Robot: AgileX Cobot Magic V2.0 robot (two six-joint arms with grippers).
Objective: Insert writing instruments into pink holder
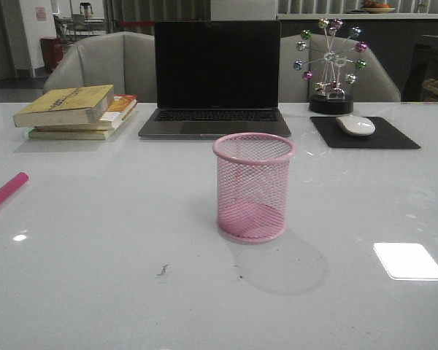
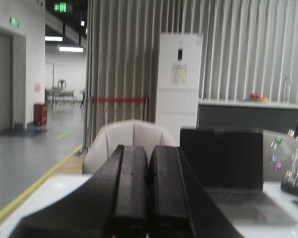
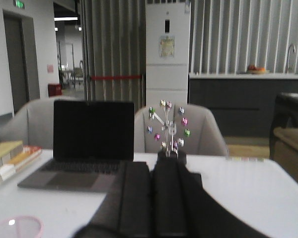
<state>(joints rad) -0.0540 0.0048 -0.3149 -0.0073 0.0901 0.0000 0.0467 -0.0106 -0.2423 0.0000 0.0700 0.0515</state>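
Note:
The pink holder, a wire-mesh cup, stands upright and empty at the middle of the white table; its rim also shows in the right wrist view. A magenta pink marker lies flat at the table's left edge, partly cut off by the frame. The lime green marker is out of view. Neither gripper appears in the front view. My left gripper is shut with its pads together and nothing between them. My right gripper is likewise shut and empty, raised above the table and facing the laptop.
Behind the holder stands an open laptop. A stack of books lies at the back left. At the back right sit a ferris-wheel ornament and a white mouse on a black pad.

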